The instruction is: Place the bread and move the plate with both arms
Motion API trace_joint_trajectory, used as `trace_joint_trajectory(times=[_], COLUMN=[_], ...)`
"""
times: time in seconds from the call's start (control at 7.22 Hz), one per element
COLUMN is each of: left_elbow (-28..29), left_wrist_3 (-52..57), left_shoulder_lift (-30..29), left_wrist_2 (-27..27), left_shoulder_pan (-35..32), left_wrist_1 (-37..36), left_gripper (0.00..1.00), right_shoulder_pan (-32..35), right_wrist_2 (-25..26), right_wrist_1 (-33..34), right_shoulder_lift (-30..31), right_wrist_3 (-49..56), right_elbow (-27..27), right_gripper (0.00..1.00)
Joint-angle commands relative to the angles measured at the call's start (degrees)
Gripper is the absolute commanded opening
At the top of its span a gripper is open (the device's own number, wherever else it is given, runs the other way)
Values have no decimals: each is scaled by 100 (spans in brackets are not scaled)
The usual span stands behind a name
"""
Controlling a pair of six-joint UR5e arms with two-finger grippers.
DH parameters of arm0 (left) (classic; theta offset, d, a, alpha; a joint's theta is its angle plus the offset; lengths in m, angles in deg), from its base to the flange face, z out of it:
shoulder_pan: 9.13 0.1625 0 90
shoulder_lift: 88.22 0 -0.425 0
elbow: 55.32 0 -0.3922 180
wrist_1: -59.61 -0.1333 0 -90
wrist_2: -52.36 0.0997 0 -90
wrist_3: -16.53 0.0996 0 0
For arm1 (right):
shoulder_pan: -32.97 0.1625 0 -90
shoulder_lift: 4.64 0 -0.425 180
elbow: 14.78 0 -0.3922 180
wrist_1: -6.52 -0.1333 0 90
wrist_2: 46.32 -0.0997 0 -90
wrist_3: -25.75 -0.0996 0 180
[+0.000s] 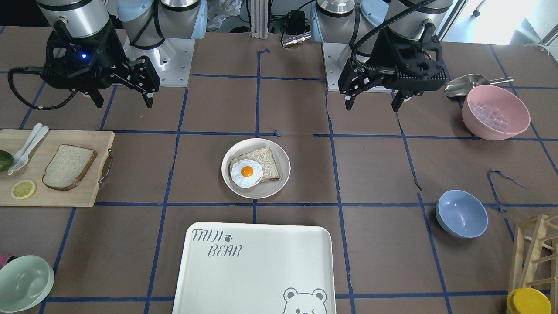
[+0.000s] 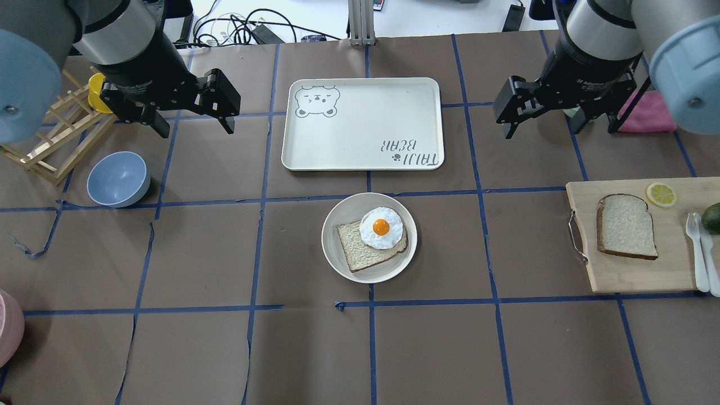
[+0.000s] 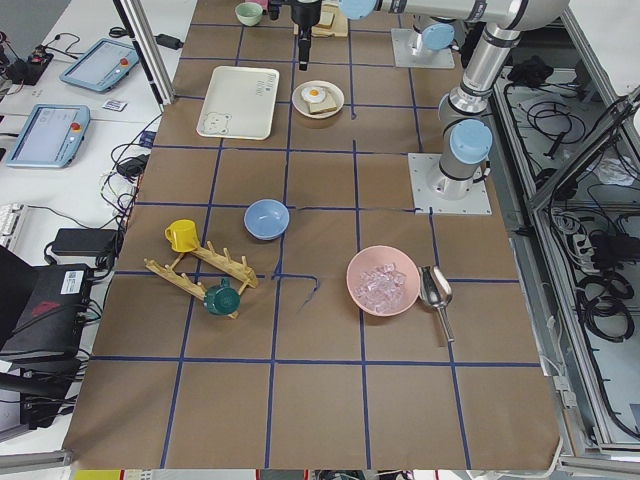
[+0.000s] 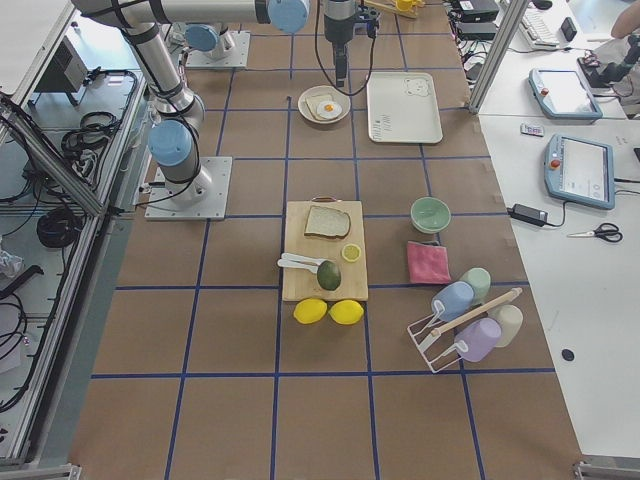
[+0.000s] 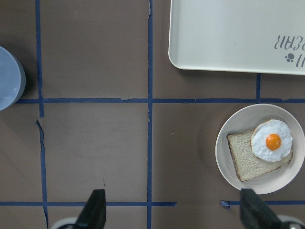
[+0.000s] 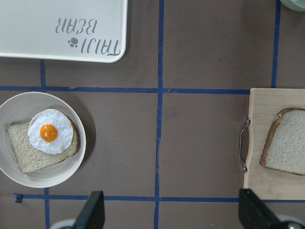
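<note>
Left hand [image 2: 196,129] and right hand [image 2: 559,130]: both released, raised above the worktop [image 2: 225,253]. Bread [image 2: 626,234]: flat on the board [image 2: 630,278] at the worktop's right edge. Plate [image 2: 332,247]: mid-worktop, carrying toast [image 2: 360,254] and egg [image 2: 381,228].

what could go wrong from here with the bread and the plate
1. The bread lies flat on the cutting board; the open right claw may struggle to get under it and could squash or drop it.
2. The fried egg sits on the toast, overhanging one edge, so bread landing off-centre might push it off.
3. If the left claw and the right lift the plate unevenly, the stack could slide.
</note>
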State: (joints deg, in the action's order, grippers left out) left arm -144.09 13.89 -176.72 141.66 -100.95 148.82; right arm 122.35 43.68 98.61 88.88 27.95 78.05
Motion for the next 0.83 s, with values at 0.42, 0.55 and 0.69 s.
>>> trace_joint_trajectory(times=[0.42,0.55,0.69], left_elbow=[0,0,0], left_wrist_3=[0,0,0], left_shoulder_lift=[0,0,0], left_wrist_2=[0,0,0], left_shoulder_pan=[7,7,7], left_wrist_1=[0,0,0], left_gripper=[100,100,100], right_shoulder_pan=[0,0,-35], right_wrist_2=[0,0,0], right_wrist_1=[-34,19,-42], right_shoulder_lift=[0,-9,-18], right_wrist_3=[43,61,96], right_elbow=[7,7,7], right_gripper=[100,100,100])
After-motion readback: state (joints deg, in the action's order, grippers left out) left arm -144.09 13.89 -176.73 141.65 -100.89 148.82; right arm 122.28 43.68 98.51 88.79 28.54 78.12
